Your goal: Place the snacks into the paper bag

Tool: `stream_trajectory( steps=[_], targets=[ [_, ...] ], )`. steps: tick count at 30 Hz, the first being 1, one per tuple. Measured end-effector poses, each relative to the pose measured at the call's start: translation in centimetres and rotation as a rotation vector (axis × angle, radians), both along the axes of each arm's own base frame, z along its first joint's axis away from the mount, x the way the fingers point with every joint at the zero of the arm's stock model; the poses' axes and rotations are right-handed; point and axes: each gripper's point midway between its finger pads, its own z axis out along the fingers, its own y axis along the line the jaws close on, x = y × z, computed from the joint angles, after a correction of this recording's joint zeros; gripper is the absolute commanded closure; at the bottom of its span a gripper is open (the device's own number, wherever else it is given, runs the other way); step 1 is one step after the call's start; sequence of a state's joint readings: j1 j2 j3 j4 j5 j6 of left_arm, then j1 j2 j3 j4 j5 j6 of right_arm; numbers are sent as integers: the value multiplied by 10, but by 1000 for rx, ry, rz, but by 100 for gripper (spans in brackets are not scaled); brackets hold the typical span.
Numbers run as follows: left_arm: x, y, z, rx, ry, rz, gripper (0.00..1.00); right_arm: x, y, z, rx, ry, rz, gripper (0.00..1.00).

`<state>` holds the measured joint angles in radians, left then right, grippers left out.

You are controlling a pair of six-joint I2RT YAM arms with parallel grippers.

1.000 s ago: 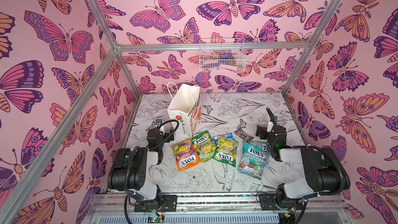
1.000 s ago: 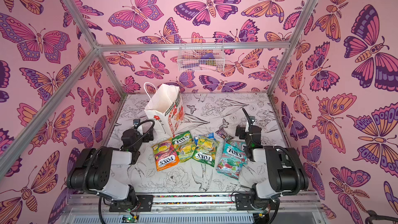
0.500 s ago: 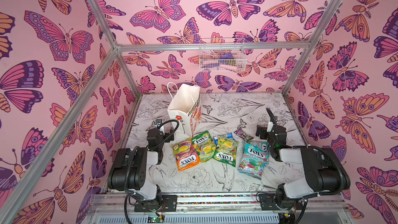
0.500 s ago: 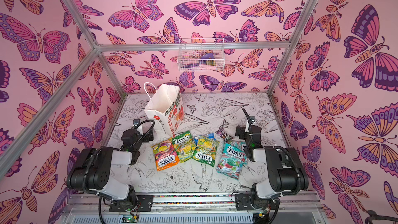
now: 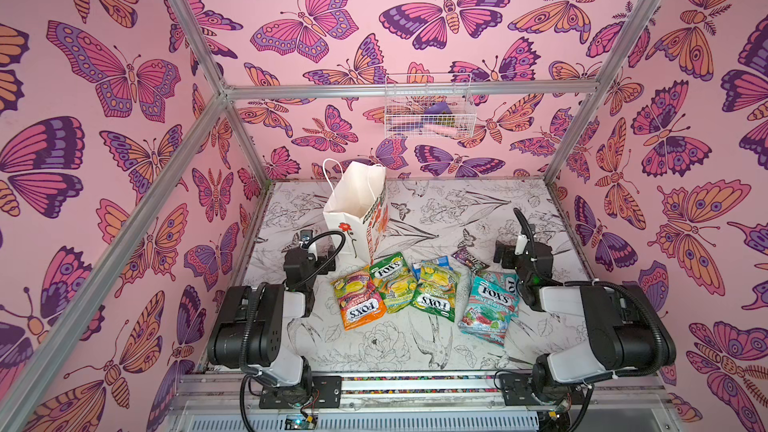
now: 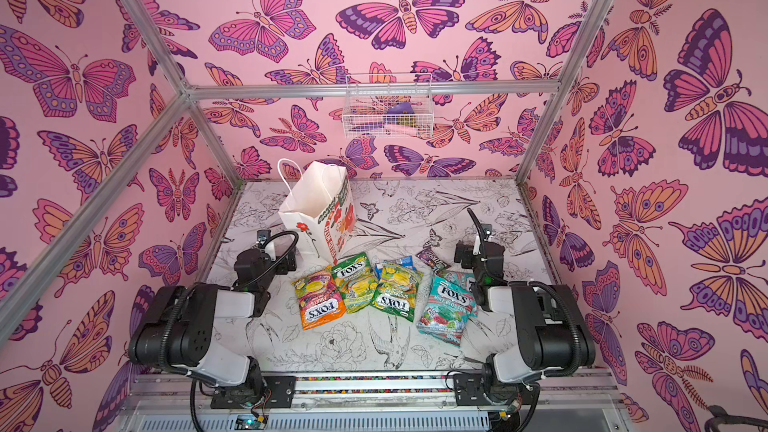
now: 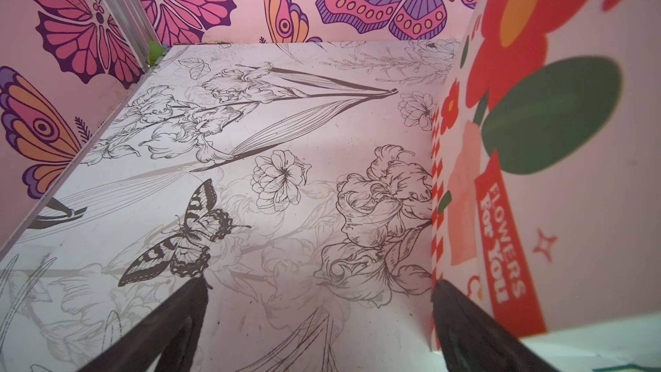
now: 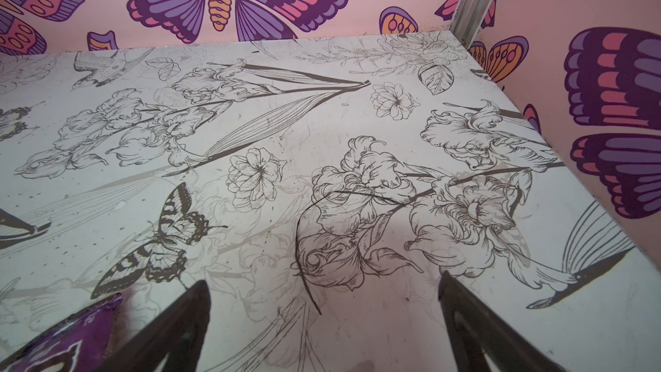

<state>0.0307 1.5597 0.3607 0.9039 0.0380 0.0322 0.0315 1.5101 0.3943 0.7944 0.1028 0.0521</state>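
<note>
The white paper bag [image 5: 356,207] [image 6: 314,205] stands upright and open at the back left of the table, its red flower facing front. Just in front of it lie the snacks: an orange packet [image 5: 360,304], two green-yellow packets [image 5: 392,283] [image 5: 434,292], a teal packet [image 5: 490,310], a small blue-white packet [image 5: 441,260] partly under a green one, and a dark purple wrapper [image 5: 469,258] [image 8: 64,341]. My left gripper [image 7: 320,282] is open and empty, low beside the bag's printed side [image 7: 536,173]. My right gripper [image 8: 323,278] is open and empty over bare table, the purple wrapper just beside it.
A white wire basket [image 5: 428,112] with a few items hangs on the back wall. Butterfly-printed walls and aluminium posts close in the table [image 5: 457,209] on three sides. Both arms rest folded at the front corners.
</note>
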Motion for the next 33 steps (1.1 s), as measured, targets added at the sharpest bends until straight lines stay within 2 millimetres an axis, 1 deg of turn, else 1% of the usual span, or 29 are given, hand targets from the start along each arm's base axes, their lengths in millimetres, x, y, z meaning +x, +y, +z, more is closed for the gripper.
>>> stream_trajectory(
  steps=[9,13,15,18,21,23,26,28,30,33],
  targets=[
    [0,0,0,-2,0,-3,1,0,0,0,0,0,0,1],
    [0,4,1,-1,-2,23,0,0,1,0,1,-1,6,1],
    [-1,5,7,6,-11,41,0,0,5,1,2,-3,29,1],
    [-6,6,28,11,-34,69,3,-1,10,9,1,-14,66,1],
    [-8,5,54,13,-74,95,2,-3,17,25,2,-22,108,1],
    [-11,4,68,8,-92,110,2,-3,21,43,2,-47,130,1],
    [-21,3,84,-29,-104,143,3,-4,26,77,10,-96,160,1],
    [-28,8,97,-62,-120,184,3,-4,34,98,19,-113,201,1],
    [-35,12,110,-96,-133,221,3,-2,45,113,36,-104,257,1],
    [-42,14,132,-165,-149,246,5,4,62,126,97,-49,332,1]
  ],
)
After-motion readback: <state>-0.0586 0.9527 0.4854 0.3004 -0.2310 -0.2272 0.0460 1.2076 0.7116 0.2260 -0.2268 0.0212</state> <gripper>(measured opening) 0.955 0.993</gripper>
